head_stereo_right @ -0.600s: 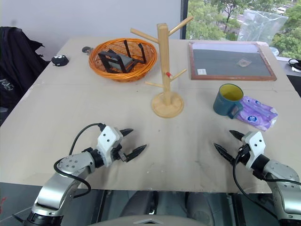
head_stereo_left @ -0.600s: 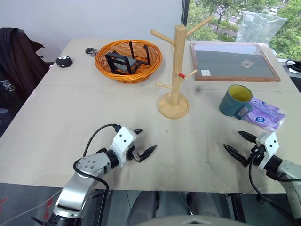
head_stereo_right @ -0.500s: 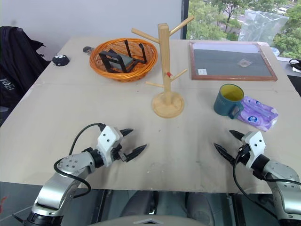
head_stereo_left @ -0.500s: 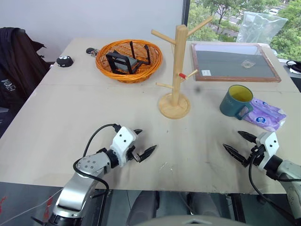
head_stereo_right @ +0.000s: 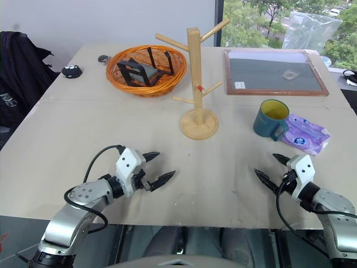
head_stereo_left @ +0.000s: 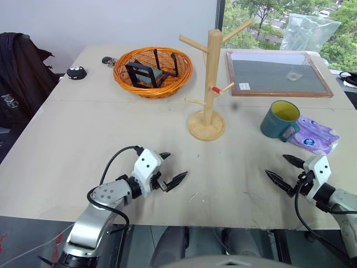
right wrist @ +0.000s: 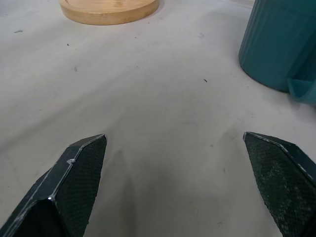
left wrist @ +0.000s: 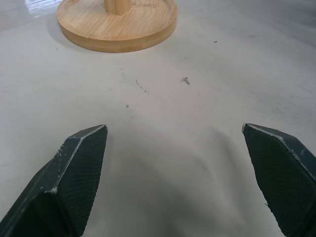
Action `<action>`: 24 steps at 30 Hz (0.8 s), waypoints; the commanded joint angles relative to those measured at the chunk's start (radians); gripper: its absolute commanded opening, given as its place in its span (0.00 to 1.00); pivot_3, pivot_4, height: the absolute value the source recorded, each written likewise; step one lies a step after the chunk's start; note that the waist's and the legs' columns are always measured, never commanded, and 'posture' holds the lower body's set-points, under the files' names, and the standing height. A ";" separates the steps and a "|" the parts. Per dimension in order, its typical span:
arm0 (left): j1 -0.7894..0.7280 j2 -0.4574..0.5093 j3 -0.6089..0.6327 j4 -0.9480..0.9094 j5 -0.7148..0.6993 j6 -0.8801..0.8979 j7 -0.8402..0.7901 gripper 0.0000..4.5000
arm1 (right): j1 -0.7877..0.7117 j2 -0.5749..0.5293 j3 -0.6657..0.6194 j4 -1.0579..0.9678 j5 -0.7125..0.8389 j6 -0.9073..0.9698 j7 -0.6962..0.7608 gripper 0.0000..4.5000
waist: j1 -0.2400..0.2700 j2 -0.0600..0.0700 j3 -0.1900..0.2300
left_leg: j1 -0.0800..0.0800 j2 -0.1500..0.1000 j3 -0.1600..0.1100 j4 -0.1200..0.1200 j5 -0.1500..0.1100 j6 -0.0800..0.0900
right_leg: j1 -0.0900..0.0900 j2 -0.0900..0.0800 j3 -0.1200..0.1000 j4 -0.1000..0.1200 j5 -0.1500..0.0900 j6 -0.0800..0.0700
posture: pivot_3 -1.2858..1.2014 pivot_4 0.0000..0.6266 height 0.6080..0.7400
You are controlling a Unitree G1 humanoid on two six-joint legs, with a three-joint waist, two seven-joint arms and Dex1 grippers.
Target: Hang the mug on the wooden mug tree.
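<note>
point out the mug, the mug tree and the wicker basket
mug (head_stereo_left: 277,120), left eye view, on its teal outer side below the rim
wooden mug tree (head_stereo_left: 212,61), left eye view, on the upright post
orange wicker basket (head_stereo_right: 167,81), right eye view, on the woven front rim

The place looked like an office or a test room set up for robot trials. A wide, plain beige table (head_stereo_left: 83,139) stood against a bare grey-white wall (head_stereo_left: 111,22). At the table's far right corner a tall window (head_stereo_left: 268,17) gave onto green treetops. A dark jacket (head_stereo_left: 17,78) hung beside the table's left edge.
</note>
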 commanded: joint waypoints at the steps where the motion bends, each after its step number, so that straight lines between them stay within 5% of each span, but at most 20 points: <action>1: -0.008 0.006 0.009 -0.030 -0.014 -0.012 -0.007 1.00 | 0.001 -0.006 -0.028 -0.014 0.007 -0.013 -0.007 0.99 | 0.000 0.000 0.000 | 0.000 0.000 0.000 0.000 0.000 0.000 | 0.000 0.000 0.000 0.000 0.000 0.000 | 0.52 0.24 0.98; 17: -0.170 0.012 -0.056 -0.098 -0.073 0.058 -0.073 1.00 | -0.084 0.078 -0.102 -0.020 -0.058 0.024 -0.313 0.99 | 0.000 0.000 0.000 | 0.000 0.000 0.000 0.000 0.000 -0.001 | 0.000 0.000 0.000 0.000 0.000 0.000 | 0.52 0.24 0.98; 24: -0.298 0.001 -0.034 -0.148 -0.240 0.175 -0.105 1.00 | -0.157 0.148 -0.093 -0.052 -0.075 0.089 -0.453 0.99 | 0.000 0.000 0.000 | -0.001 0.000 0.000 0.000 0.003 -0.004 | 0.000 0.001 0.000 0.000 0.000 0.000 | 0.52 0.24 0.98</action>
